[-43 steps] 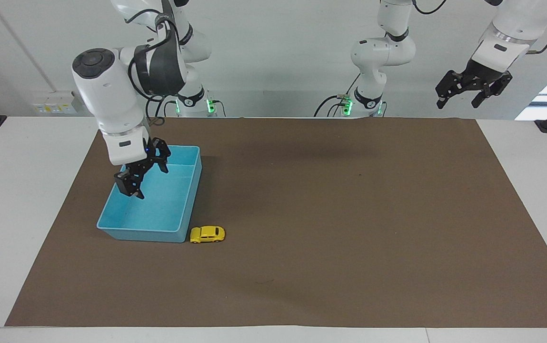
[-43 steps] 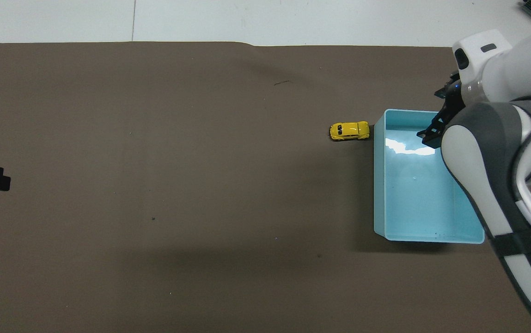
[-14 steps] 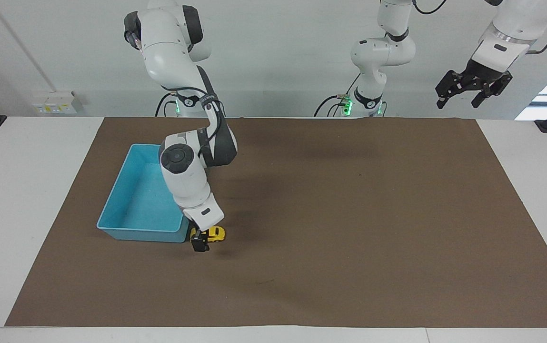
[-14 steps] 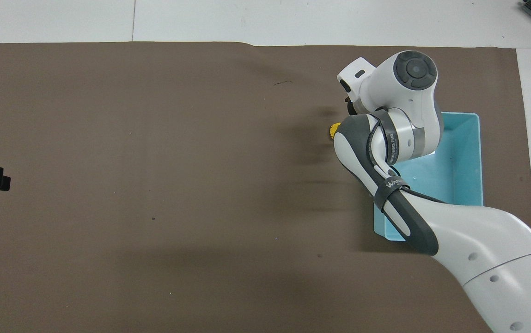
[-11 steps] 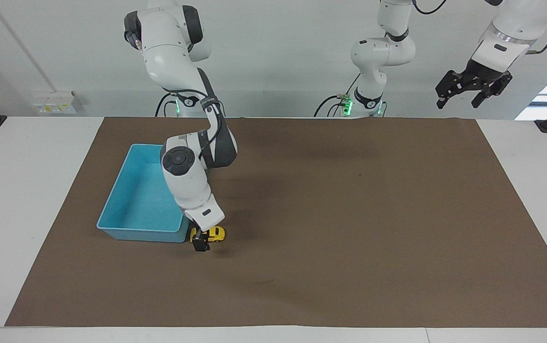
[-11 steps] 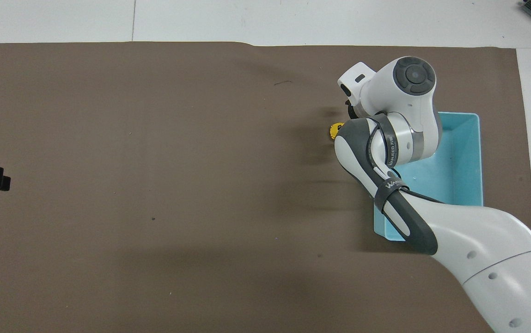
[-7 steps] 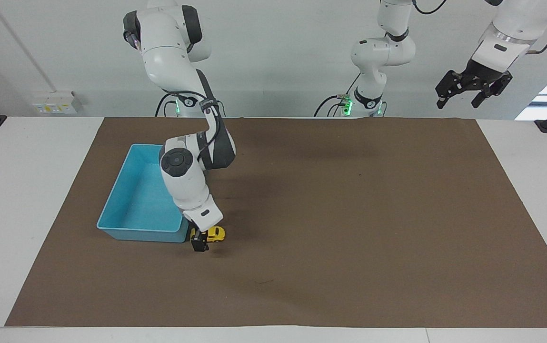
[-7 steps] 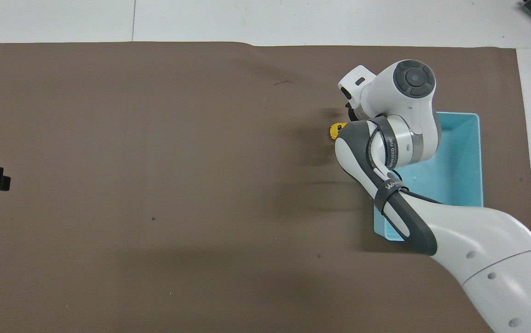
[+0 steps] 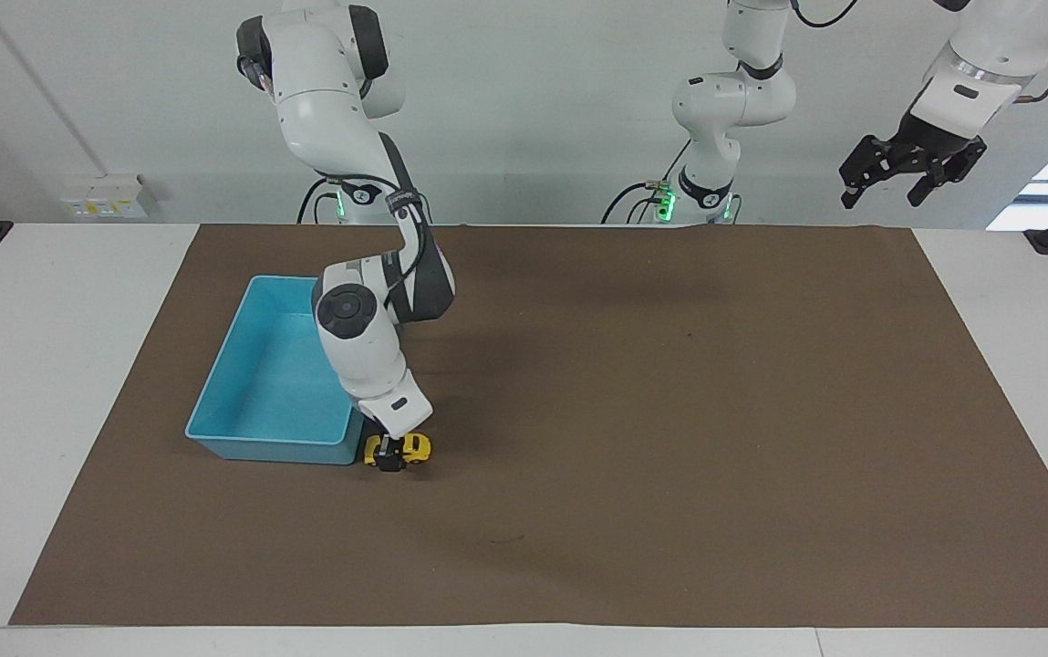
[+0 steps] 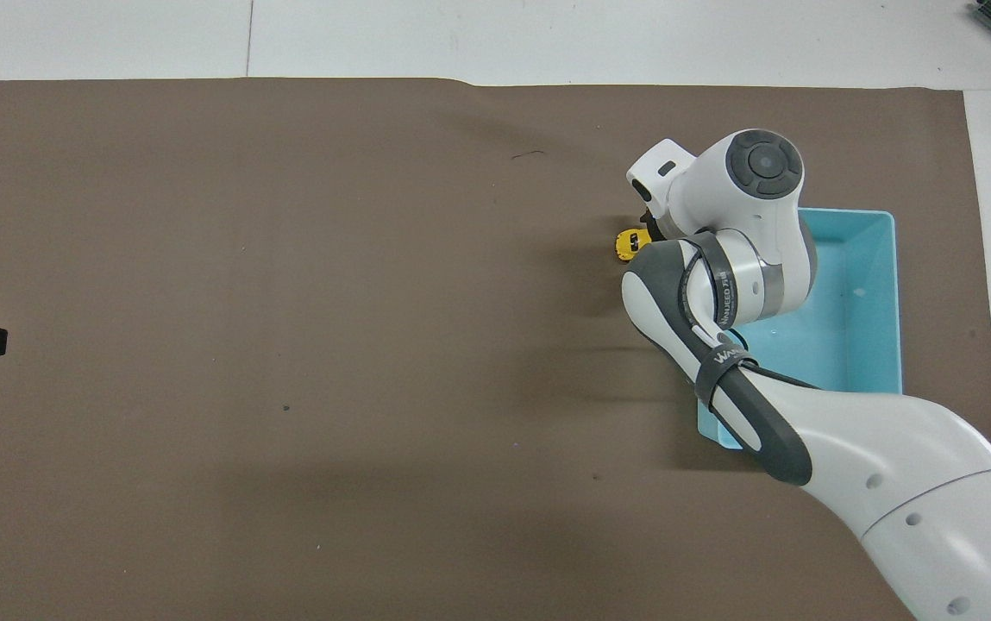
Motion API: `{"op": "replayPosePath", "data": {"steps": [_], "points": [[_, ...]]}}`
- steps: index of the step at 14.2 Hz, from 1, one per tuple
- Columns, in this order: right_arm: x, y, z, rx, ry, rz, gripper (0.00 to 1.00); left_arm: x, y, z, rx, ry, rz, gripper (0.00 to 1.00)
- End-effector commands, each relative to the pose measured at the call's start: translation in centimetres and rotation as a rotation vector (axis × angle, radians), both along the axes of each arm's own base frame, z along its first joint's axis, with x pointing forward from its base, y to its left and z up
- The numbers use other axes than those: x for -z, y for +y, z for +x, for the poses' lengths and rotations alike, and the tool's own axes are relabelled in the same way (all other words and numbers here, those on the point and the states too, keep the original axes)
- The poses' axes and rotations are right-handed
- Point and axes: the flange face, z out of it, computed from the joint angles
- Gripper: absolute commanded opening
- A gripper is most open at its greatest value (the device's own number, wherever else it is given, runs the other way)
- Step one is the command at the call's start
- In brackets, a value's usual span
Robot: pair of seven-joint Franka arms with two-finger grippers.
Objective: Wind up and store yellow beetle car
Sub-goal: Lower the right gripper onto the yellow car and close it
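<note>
Right gripper (image 9: 388,459) down on the yellow beetle car (image 9: 414,447), beside the light-blue bin (image 9: 213,427).

Resting on the brown mat (image 9: 669,411) of the surface, touching or just short of the bin's corner farthest from the robots, toward the right arm's end; in the facing view, at about 8 o'clock from the mat's middle. Straddled by dark fingers closing across the body, part-way shut; firm hold or not, cannot tell. Left gripper (image 9: 912,170) waiting, raised at about 2 o'clock in that view, fingers spread wide, holding nothing. Step in hand, by judgement: grasping for the wind-up. Next: a secure pinch, then a backward drag along the mat with wheels pressed down, before lifting into the bin.
</note>
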Motion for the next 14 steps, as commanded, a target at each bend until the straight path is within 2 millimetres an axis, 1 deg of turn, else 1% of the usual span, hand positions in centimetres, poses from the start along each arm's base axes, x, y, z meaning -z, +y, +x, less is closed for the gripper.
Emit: {"op": "replayPosePath", "data": {"steps": [1,4,5,6,7,8,10,12,14], "points": [[-0.41,-0.43,-0.96,-0.023,-0.006,0.018,0.67,-0.04,0.59,-0.17,-0.012,-0.014,-0.017,1.0],[-0.36,-0.45,-1.05,-0.017,-0.002,0.018,0.63,-0.13,0.41,0.16,-0.015,-0.032,-0.017,1.0],[-0.36,-0.45,-1.05,-0.017,-0.002,0.018,0.6,-0.13,0.34,0.16,-0.015,-0.032,-0.017,1.0],[-0.43,-0.45,-1.01,-0.016,-0.004,0.018,0.56,-0.13,0.18,0.16,-0.012,-0.032,-0.017,1.0],[-0.5,-0.34,-0.99,-0.016,-0.005,0.019,0.55,-0.13,0.01,0.16,-0.009,-0.032,-0.017,1.0],[-0.46,-0.33,-0.96,-0.014,-0.005,0.018,0.5,-0.2,0.09,0.16,-0.006,-0.034,-0.017,1.0],[-0.67,-0.41,-0.82,-0.015,-0.01,0.019,0.45,-0.13,0.23,-0.19,-0.012,-0.017,-0.017,1.0],[-0.68,-0.4,-0.77,-0.018,-0.009,0.018,0.42,-0.13,0.74,-0.2,-0.02,-0.017,-0.016,1.0],[-0.88,-0.3,-0.83,-0.017,-0.005,0.018,0.41,-0.2,0.74,-0.2,-0.02,-0.019,-0.016,1.0]]}}
